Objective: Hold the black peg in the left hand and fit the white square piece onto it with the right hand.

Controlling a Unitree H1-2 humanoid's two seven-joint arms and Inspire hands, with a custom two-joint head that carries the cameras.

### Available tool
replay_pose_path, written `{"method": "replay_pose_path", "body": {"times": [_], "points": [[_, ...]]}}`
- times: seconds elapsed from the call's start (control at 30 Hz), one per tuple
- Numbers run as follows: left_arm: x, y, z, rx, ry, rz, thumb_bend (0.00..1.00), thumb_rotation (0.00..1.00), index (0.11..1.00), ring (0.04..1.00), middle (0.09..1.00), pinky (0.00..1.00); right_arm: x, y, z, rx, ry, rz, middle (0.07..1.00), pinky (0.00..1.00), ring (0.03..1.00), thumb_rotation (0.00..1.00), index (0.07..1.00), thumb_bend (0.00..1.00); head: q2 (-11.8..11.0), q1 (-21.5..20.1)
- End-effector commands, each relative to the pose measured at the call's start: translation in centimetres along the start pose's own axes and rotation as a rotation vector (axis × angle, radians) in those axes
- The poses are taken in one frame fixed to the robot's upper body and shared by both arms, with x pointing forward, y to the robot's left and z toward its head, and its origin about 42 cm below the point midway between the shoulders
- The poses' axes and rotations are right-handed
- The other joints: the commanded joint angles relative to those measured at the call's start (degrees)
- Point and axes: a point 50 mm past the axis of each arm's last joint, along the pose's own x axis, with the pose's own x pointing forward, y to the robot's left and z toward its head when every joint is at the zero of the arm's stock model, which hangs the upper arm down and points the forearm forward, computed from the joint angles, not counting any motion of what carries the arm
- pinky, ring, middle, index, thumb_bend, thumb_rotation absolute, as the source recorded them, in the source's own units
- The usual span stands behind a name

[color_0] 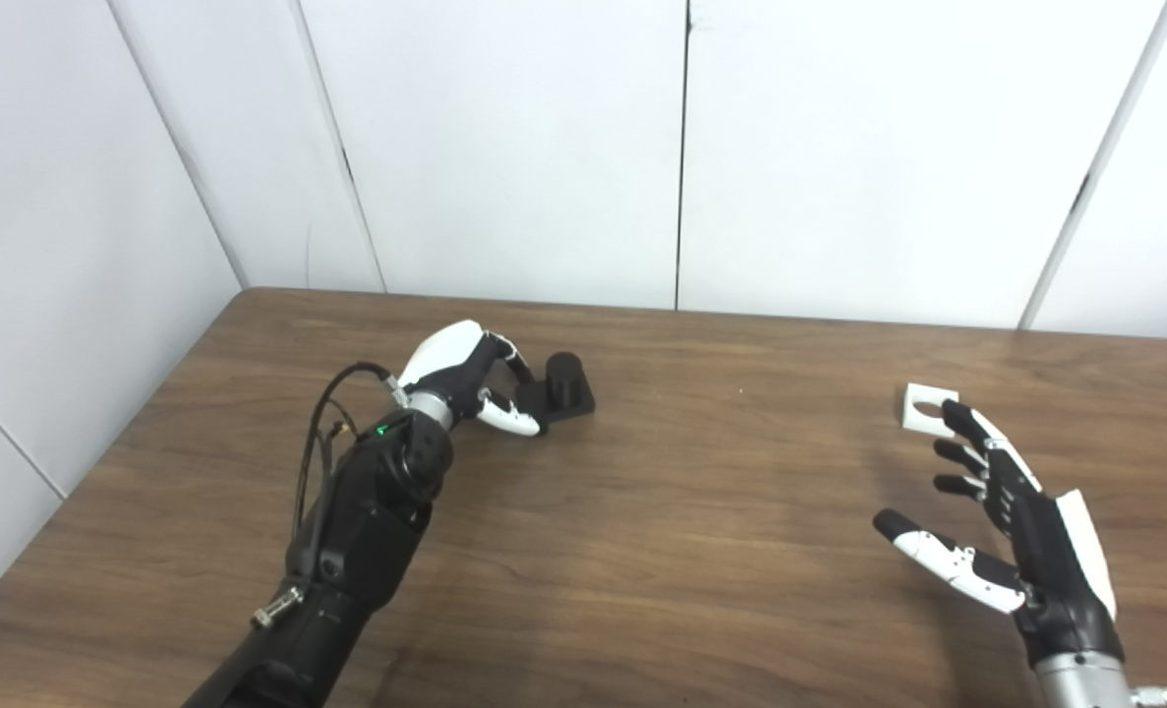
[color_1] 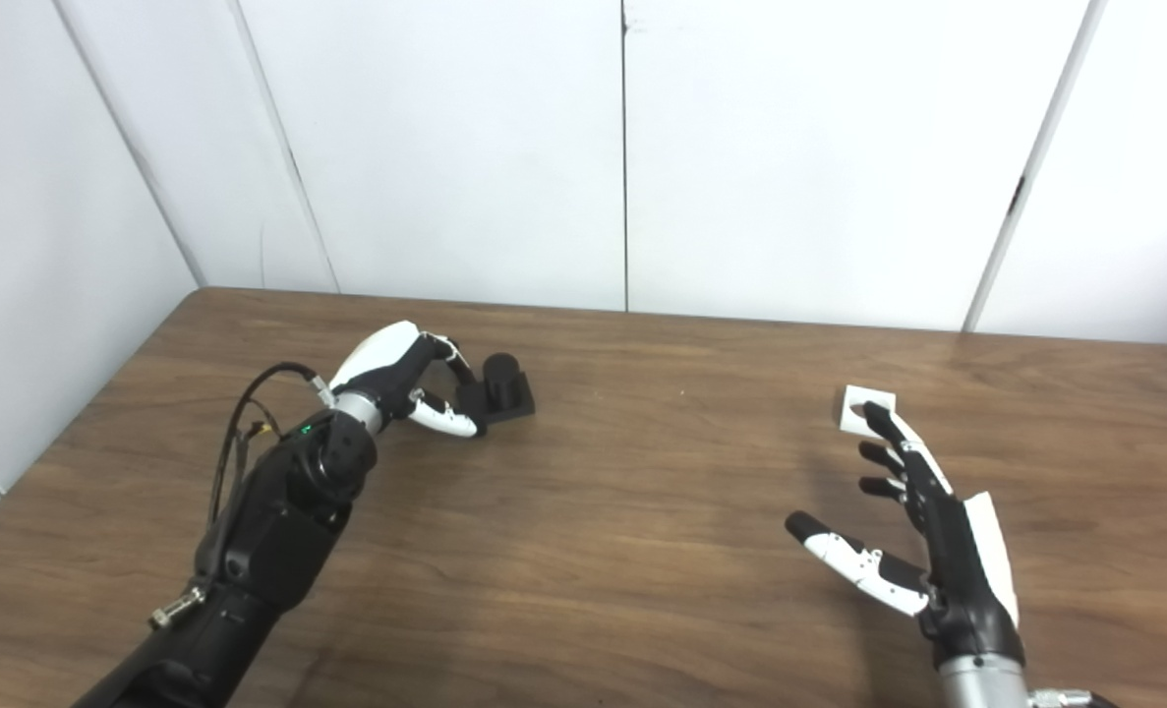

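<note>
Left hand [color_0: 465, 379] is reaching in at the middle left of the frame, its fingers curling around the near edge of the black peg [color_0: 563, 379], which is a short round post standing upright on a flat black base. The fingers and white thumb tip are lying right at the base's left edge; whether they are actually gripping it cannot be told from these views. The peg is sitting on the wooden tabletop [color_0: 701, 531] left of centre, toward the far edge, with a strip of bare wood lying between it and the white wall panels [color_0: 504, 147] behind.

Right hand [color_0: 1011, 511] is hovering at the lower right of the frame, spread wide with the palm turned toward the centre, fingers apart and the thumb sticking out to the left, and it is holding nothing. The longest of its fingertips is overlapping the near right corner of the white square piece [color_0: 927, 406] in both views; actual contact cannot be confirmed. That piece is lying flat on the tabletop at the middle right, with a round hole through its centre, and its far and left edges are showing free.

Between the peg and the square piece a broad stretch of open wood is running across the centre of the frame, and the whole near half of the tabletop between the two forearms is showing bare. The tabletop's left edge is slanting down toward the lower left corner, well apart from the left forearm [color_0: 367, 531].
</note>
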Motion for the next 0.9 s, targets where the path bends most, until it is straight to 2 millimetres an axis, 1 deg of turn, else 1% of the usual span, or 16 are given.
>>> {"method": "replay_pose_path", "body": {"times": [0.0,0.1,0.27,0.4,0.6,0.87], "points": [[0.0,-0.5,-0.2,0.018,-0.033,-0.031,0.52,0.07,0.49,0.956,0.898,1.0,0.7,-0.3,1.6,0.007,-0.093,-0.021,0.9,0.74,0.839,0.38,0.888,0.65,0.07,0.06],[0.0,-0.5,-0.3,0.019,-0.065,-0.045,0.52,0.07,0.49,0.955,0.903,1.0,0.7,-0.3,1.6,0.017,-0.095,-0.017,0.906,0.75,0.846,0.38,0.893,0.65,0.13,-0.21],[-0.2,-0.6,-0.4,0.022,-0.173,-0.083,0.52,0.07,0.491,0.952,0.898,1.0,0.7,-0.4,1.6,0.02,-0.102,-0.021,0.905,0.74,0.848,0.38,0.894,0.64,0.24,-0.84],[-0.7,-0.6,-0.1,0.038,-0.24,-0.101,0.52,0.07,0.491,0.959,0.896,1.0,0.8,-0.5,1.6,0.019,-0.109,-0.024,0.905,0.74,0.844,0.37,0.891,0.64,0.33,-1.29],[-1.4,-0.8,0.7,0.057,-0.327,-0.126,0.52,0.07,0.491,0.965,0.902,1.0,0.7,-0.4,1.6,0.026,-0.104,-0.025,0.908,0.74,0.847,0.38,0.89,0.64,0.48,-1.87],[-2.7,-1.3,2.9,0.112,-0.466,-0.179,0.52,0.08,0.492,0.992,0.918,1.0,0.6,-0.4,1.4,0.012,-0.108,-0.041,0.9,0.74,0.844,0.39,0.884,0.65,1.0,-3.35]]}}
